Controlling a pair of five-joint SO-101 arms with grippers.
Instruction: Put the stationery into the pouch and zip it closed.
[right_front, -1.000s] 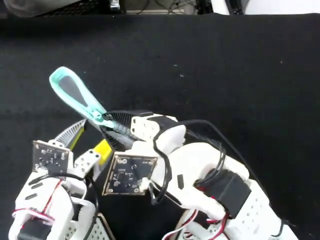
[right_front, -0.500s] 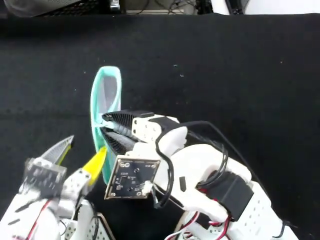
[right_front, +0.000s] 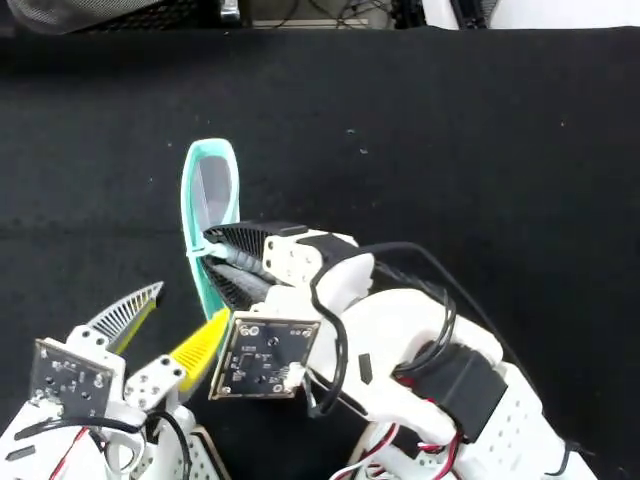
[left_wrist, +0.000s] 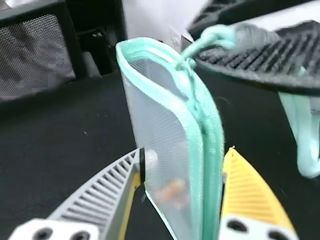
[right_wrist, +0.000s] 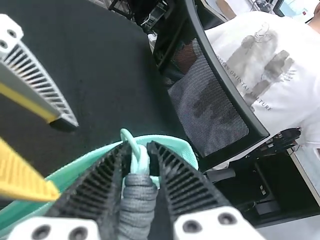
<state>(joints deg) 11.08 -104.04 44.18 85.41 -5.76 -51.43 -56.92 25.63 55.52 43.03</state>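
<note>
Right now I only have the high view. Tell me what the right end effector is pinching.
Observer: The right end effector is shut on the grey zipper cord of the pouch.
Operator: Report the left one too.
Observer: The left end effector is open, with the pouch between its fingers.
Operator: Check inside the pouch.
Observer: Through its see-through side, small blurred items sit low down; I cannot tell what they are.
</note>
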